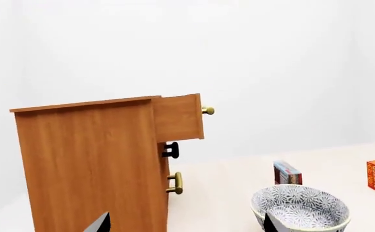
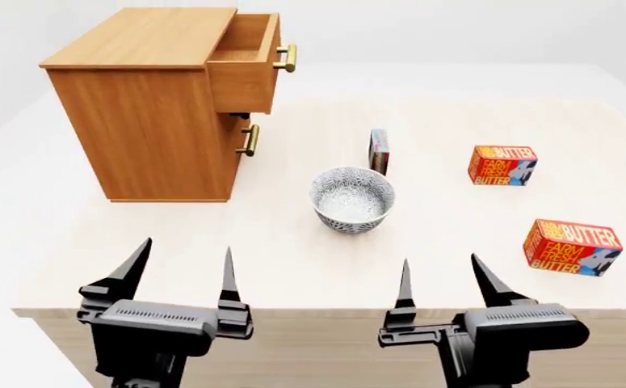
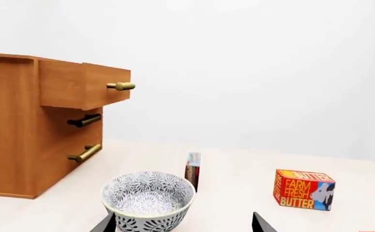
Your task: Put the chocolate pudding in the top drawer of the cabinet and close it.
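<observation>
The left gripper [image 2: 183, 271] hangs at the near table edge with its fingers spread apart and nothing between them. Ahead of it and slightly to its left stands the cabinet [image 2: 151, 121], whose top drawer [image 2: 245, 61] is already pulled out, its brass handle [image 2: 286, 57] pointing to the right; the lower drawer handle [image 2: 249, 140] sits flush below. The step in hand therefore appears to be the pick-up, not yet begun. Ahead and between the two grippers stands a patterned bowl [image 2: 353, 199]. Just behind the bowl, on its far side, the chocolate pudding [image 2: 379, 150] stands on edge on the table [image 2: 291, 250], apart from the bowl. The right gripper [image 2: 440, 283] likewise stands spread and empty, with the pudding ahead of it and slightly to its left. The next move likely calls for the right arm to reach over or around the bowl, which stands in the direct path, and to align its fingers across the carton's thin faces. Two Farm Fresh Butter boxes [image 2: 502, 165] [image 2: 571, 246] lie ahead-right of the right gripper, clear of that path.
</observation>
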`<state>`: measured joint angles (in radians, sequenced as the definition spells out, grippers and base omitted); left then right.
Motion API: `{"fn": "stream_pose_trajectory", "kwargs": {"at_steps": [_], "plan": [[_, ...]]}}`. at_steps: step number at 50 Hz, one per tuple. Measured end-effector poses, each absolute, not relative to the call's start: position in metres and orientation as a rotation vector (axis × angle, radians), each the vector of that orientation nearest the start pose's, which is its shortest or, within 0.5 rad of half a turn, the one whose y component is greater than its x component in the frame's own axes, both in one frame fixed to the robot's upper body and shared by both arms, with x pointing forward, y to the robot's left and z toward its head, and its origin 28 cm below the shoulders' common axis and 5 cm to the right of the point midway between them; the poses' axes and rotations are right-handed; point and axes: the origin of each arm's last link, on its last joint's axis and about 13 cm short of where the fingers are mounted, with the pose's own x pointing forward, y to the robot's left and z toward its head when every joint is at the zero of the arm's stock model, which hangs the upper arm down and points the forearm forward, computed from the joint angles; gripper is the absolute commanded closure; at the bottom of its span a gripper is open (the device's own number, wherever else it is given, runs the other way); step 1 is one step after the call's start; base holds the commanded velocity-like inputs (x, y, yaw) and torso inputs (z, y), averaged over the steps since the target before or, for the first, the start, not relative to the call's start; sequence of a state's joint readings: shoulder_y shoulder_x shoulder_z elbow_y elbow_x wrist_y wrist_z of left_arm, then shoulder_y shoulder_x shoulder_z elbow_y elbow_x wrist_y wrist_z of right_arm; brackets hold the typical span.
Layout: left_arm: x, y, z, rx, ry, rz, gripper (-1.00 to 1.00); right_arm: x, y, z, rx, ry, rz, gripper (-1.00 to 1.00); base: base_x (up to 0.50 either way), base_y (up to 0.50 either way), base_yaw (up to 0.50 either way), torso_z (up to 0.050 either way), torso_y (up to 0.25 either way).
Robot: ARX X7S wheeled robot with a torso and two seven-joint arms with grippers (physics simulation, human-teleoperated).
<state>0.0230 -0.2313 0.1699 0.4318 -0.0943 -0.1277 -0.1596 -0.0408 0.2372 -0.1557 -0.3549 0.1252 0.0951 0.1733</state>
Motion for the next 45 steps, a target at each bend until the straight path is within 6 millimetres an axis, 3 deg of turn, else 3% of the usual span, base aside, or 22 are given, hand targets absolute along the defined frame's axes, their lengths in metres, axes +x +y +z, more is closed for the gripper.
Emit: {"fn": "stream_pose_trajectory", "kwargs": {"at_steps": [18,31,45], "plan": [[0.189,0.215,0.135,0.077,-0.333,-0.034,-1.00,0.195,-0.117,0.115,-0.120,-0.296,0.043,-1.00,0.12,0.00,0.00,0.000,0.000],[0.188,0.213,0.153,0.082,-0.365,-0.037,-1.00,0.197,-0.118,0.124,-0.128,-0.318,0.037,-1.00,0.22,0.00,0.00,0.000,0.000],[0.188,0.210,0.161,0.093,-0.378,-0.062,-1.00,0.196,-0.119,0.126,-0.130,-0.324,0.026,-1.00,0.21,0.00,0.00,0.000,0.000]]}}
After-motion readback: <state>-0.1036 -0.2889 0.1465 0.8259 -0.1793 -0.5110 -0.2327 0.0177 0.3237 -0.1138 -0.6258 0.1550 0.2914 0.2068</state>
